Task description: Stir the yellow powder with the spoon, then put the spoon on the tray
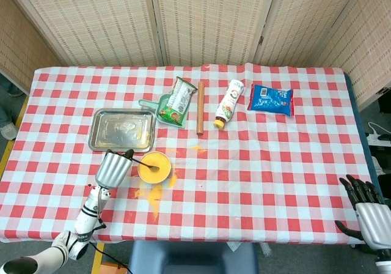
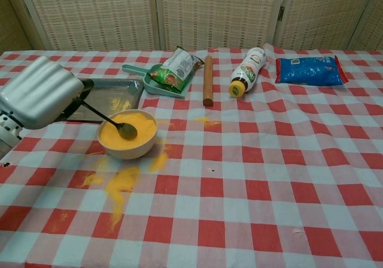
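- spoon [image 2: 111, 120] dark, its bowl dipped in the yellow powder [image 2: 127, 130], handle slanting up-left into the left hand [image 2: 39, 93]
- left hand grips the spoon handle, fingers [image 1: 129, 156] wrapped round it; hand sits just left of the bowl [image 2: 127, 149], above the worktop [image 2: 275, 160]
- bowl is cream-coloured, filled with yellow powder, standing just in front of the tray's right front corner
- tray [image 1: 105, 139] metal, rectangular, behind-left of the bowl; a few yellow specks inside it in the chest view
- spilled powder [image 2: 116, 184] on the checked cloth in front of the bowl, a smear at the bowl's right side, small patch [image 2: 206, 122] further right near the rolling pin's end
- rolling pin [image 2: 207, 79] wooden, lying front-to-back, right of the snack bag
- snack bag [image 2: 176, 68] lies on a green dustpan [image 2: 151, 82], behind the bowl
- sauce bottle [image 2: 248, 71] on its side, yellow cap toward the front, right of the rolling pin
- blue packet [image 2: 311, 69] flat at far right rear
- right hand [image 1: 366, 210] at the worktop's near right edge, head view only; dark fingers spread apart, holding nothing, well apart from all items
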You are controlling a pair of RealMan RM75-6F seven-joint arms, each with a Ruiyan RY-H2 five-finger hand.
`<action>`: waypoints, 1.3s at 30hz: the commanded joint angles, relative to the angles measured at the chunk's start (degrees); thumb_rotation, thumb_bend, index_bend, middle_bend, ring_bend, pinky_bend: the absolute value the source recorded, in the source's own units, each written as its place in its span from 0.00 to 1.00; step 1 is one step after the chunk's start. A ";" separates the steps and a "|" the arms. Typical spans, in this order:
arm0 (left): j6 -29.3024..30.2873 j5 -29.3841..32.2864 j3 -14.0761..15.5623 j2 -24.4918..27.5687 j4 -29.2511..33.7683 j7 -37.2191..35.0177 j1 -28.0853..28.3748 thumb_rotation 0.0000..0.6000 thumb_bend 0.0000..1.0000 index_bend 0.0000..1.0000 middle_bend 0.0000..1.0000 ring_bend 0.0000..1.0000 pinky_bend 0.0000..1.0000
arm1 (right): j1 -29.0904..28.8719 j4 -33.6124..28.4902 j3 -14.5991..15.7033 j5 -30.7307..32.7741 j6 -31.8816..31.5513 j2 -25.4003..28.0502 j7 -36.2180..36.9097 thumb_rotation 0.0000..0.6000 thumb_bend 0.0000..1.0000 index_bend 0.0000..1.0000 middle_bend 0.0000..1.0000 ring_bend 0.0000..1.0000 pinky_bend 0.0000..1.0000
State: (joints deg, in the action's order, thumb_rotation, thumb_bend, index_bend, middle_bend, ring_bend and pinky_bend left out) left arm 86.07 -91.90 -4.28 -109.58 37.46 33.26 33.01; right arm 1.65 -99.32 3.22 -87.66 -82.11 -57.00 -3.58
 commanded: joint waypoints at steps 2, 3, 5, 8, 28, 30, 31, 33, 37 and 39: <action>-0.60 0.90 -1.39 -1.23 -3.90 -1.98 1.24 1.00 0.65 0.99 1.00 1.00 1.00 | -0.16 0.03 -0.30 0.81 0.42 -0.13 -0.29 1.00 0.12 0.00 0.00 0.00 0.00; -0.42 0.97 -1.59 -1.44 -4.61 -2.40 1.43 1.00 0.65 0.99 1.00 1.00 1.00 | -0.21 0.05 -0.37 1.00 0.53 -0.16 -0.33 1.00 0.12 0.00 0.00 0.00 0.00; 0.18 1.02 -1.95 -1.88 -6.12 -3.15 1.86 1.00 0.65 0.99 1.00 1.00 1.00 | -0.32 0.10 -0.49 1.36 0.80 -0.24 -0.43 1.00 0.12 0.00 0.00 0.00 0.00; 1.11 1.15 -2.31 -2.23 -6.95 -4.41 2.17 1.00 0.65 0.98 1.00 1.00 1.00 | -0.45 0.09 -0.57 1.62 1.05 -0.33 -0.58 1.00 0.12 0.00 0.00 0.00 0.00; -0.02 2.59 -3.11 -3.51 -9.65 -6.24 3.83 1.00 0.65 0.98 1.00 1.00 1.00 | -0.30 0.11 -0.77 2.00 0.71 -0.09 -0.13 1.00 0.12 0.00 0.00 0.00 0.00; 0.27 2.45 -2.79 -3.71 -10.16 -6.69 3.64 1.00 0.65 0.98 1.00 1.00 1.00 | -0.31 0.09 -0.76 1.96 0.71 -0.06 -0.05 1.00 0.12 0.00 0.00 0.00 0.00; 0.48 2.32 -2.58 -3.79 -10.31 -6.82 3.51 1.00 0.65 0.98 1.00 1.00 1.00 | -0.33 0.06 -0.69 1.87 0.79 -0.02 0.12 1.00 0.12 0.00 0.00 0.00 0.00; 0.91 1.94 -1.95 -3.91 -10.41 -6.95 3.16 1.00 0.65 0.99 1.00 1.00 1.00 | -0.39 0.06 -0.52 1.52 0.93 0.09 0.37 1.00 0.12 0.00 0.00 0.00 0.00; 0.76 1.55 -0.89 -3.90 -9.83 -7.02 2.35 1.00 0.65 0.99 1.00 1.00 1.00 | -0.22 -0.01 -0.35 0.96 0.50 0.24 0.62 1.00 0.12 0.00 0.00 0.00 0.00; 0.60 1.33 -0.35 -3.77 -9.46 -6.82 1.98 1.00 0.65 0.99 1.00 1.00 1.00 | -0.09 -0.07 -0.24 0.63 0.22 0.30 0.73 1.00 0.12 0.00 0.00 0.00 0.00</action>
State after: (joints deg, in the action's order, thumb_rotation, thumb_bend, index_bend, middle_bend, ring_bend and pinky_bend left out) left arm 86.75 -90.45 -4.79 -113.41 27.85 26.36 35.13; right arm 1.51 -99.36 2.94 -86.97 -81.84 -56.73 -2.90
